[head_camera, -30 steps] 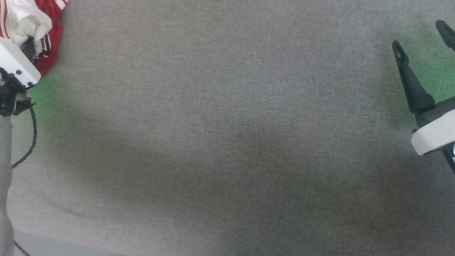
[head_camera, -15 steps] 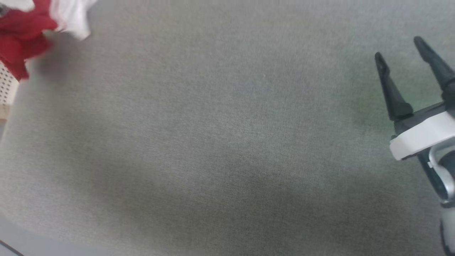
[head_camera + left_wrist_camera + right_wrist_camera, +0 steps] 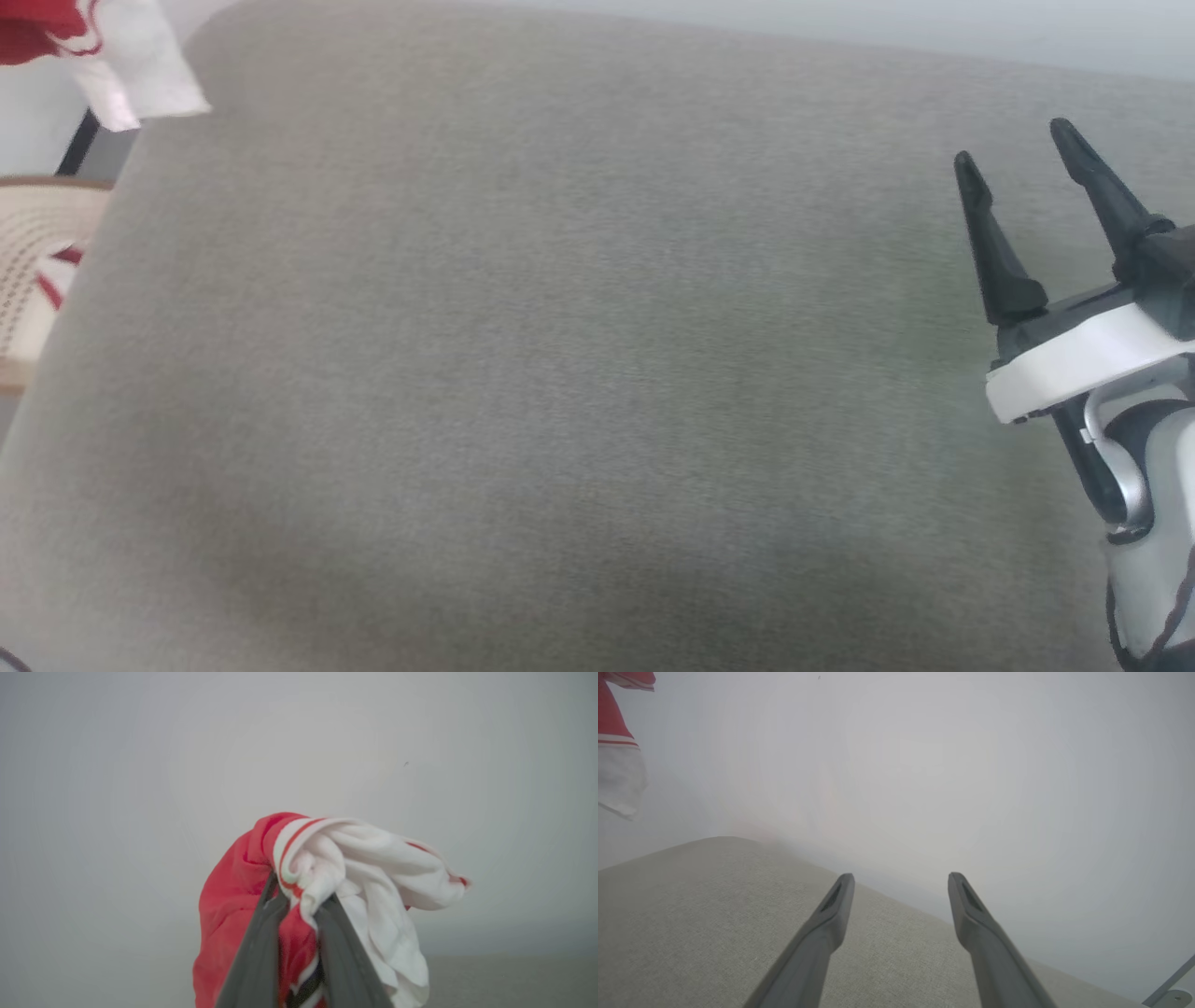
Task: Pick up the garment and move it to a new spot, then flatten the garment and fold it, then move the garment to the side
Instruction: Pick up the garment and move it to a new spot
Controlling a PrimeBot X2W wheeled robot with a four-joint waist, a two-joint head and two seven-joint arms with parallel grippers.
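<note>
Two claws, two states. Nearest you, the right claw (image 3: 1016, 147) is at the right edge over the desk (image 3: 560, 373), fingers spread with nothing between them. My guess is it's rising there to leave the landing zone free and be ready for a second corner. The desk top is grey fabric and bare across the middle, so nothing blocks a drop. Off its left edge there's a pale perforated basket (image 3: 28, 271) with something red-and-white (image 3: 65, 255) in it; can't tell what. A dark bar (image 3: 77, 143) stands just past that. Farther out, at the far-left corner, the garment (image 3: 131, 65) hangs in the air. A white sleeve dangles past the desk corner, and the red body above it is cut by the frame. The left wrist view explains the hold: the left claw (image 3: 301, 891) is clenched on a bunched wad at the striped seam where red meets white, with cloth spilling either side of the fingers. That's a bundle grasp, not an edge grasp. It's fine for carrying, but I'd expect a crumpled landing and real flattening work. You're in the carry leg; flatten and fold aren't started. The risk is that trailing sleeve catching the basket or bar if you swing low on that side, so bring it in over the desk first. Behind it all is a plain pale wall (image 3: 934, 23).
</note>
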